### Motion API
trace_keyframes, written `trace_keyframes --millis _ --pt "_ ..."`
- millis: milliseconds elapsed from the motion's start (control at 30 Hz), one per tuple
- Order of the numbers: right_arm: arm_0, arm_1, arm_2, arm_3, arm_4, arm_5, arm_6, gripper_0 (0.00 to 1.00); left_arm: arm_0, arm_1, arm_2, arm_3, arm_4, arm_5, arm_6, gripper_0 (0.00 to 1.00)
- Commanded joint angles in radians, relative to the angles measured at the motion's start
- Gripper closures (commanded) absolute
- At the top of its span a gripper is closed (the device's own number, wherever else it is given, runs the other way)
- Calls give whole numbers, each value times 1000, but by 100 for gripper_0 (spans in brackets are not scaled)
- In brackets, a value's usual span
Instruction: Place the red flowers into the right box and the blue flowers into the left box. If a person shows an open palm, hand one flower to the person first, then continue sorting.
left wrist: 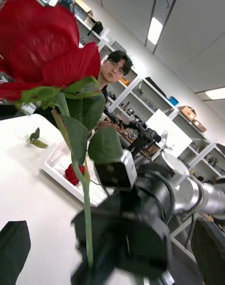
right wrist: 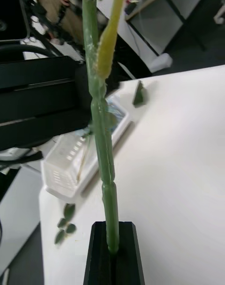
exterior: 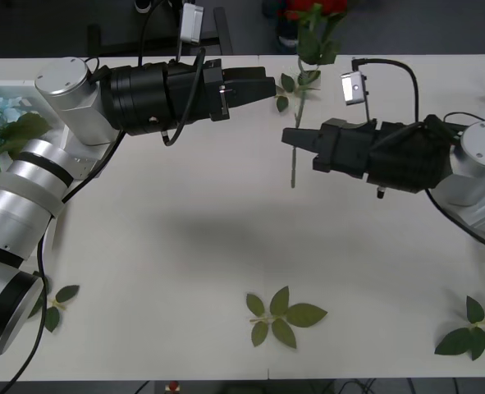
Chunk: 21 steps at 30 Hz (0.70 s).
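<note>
While R gripper (exterior: 290, 136) pinches rose (exterior: 298, 115) by stem mid-table — L gripper (exterior: 268, 84) spread, just beside.

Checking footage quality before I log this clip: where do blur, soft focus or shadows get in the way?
Right wrist view: the red flower's stem, clamped in the right gripper, is soft, and the left box beyond is hazy. Left wrist view: the bloom is blurred by closeness and ceiling lights glare. Front view: soft arm shadows on the table.
</note>
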Motion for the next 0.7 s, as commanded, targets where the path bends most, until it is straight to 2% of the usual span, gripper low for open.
trace_keyframes --millis 33,300,467,700 --pt "8 -225 -21 -6 -54 2 2 100 -25 4 5 -16 17 -7 -17 0" --pt "10 -400 -25 200 -108 100 1 100 -25 28 4 -16 12 5 -24 0" --pt "-5 -494 -27 419 -60 223 -1 100 -25 108 5 -15 -20 68 -25 0" --pt "-13 -590 -27 573 1 346 7 100 -25 239 5 11 -26 194 -85 0"
